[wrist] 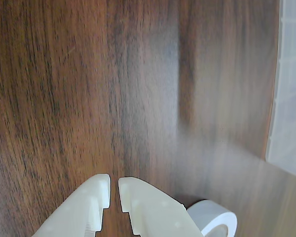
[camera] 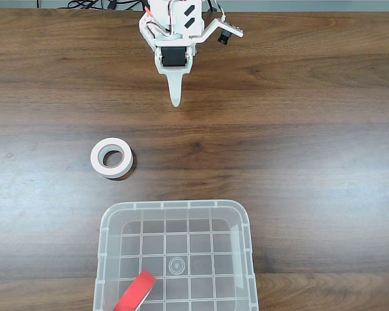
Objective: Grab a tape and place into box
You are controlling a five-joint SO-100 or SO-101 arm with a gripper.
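White jaws fill the bottom of the wrist view, their two tips nearly together with just a thin slit between them, gripping nothing. Beneath them lies the dark wood-grain counter. Just to the right of the jaws in that view sits the white tape roll, partly hidden behind the right finger, and further right, along the edge of the picture, shows a pale strip of the box. In the fixed view the arm is at the top edge of the counter, folded low, with the jaws pointing down the picture toward the box and tapering to a single white tip. The white tape roll lies flat on the counter, down and to the left of the jaws in this view, well apart from them and near the box's upper left corner. The clear box sits at the bottom, well away from the jaws. Inside it, the red tape leans tilted near the lower left part, cut by the picture's edge.
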